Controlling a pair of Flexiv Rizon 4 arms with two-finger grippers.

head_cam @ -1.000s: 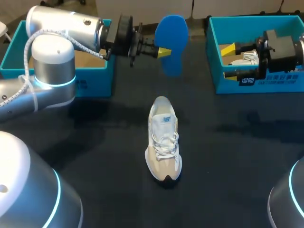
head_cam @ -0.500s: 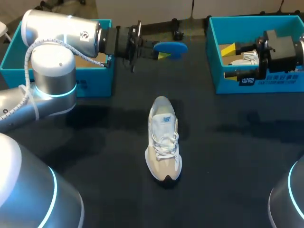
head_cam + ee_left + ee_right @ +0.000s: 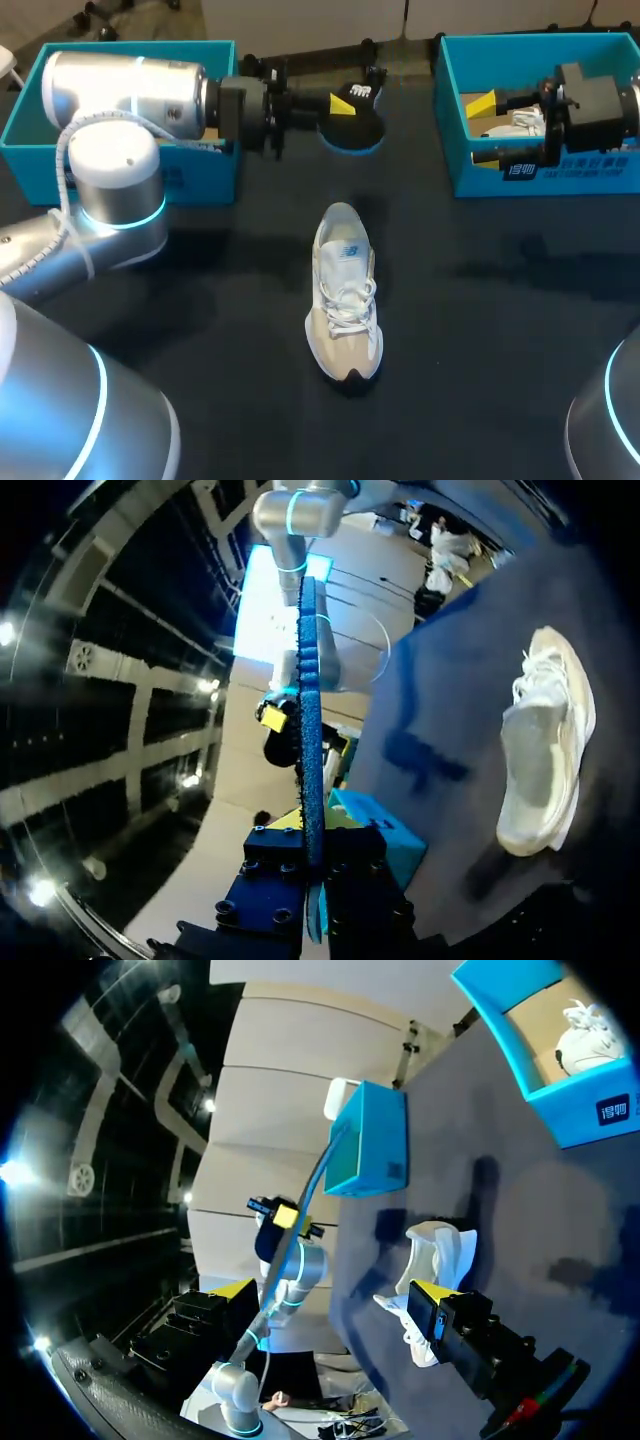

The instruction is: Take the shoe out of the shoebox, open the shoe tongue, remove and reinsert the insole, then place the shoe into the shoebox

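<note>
Nearest us, mid-tabletop, the white and beige lace-up sneaker (image 3: 345, 300) stands on its sole, toe towards the near edge. We judge it light and soft in the upper, so it may slide. It is best steadied at the heel collar.

Beyond it, near the middle of the far edge, our left gripper (image 3: 345, 103) is clamped midway along one side of the thin blue foam insole (image 3: 352, 135), well apart from the sneaker. The insole looks light and bendy, so its free ends may droop.

At the far right corner, our right gripper (image 3: 483, 130) hangs spread and empty in the air outside the teal cardboard shoebox (image 3: 540, 180) that holds a second white shoe (image 3: 520, 125). Another teal box (image 3: 205, 185) sits at the far left corner.
</note>
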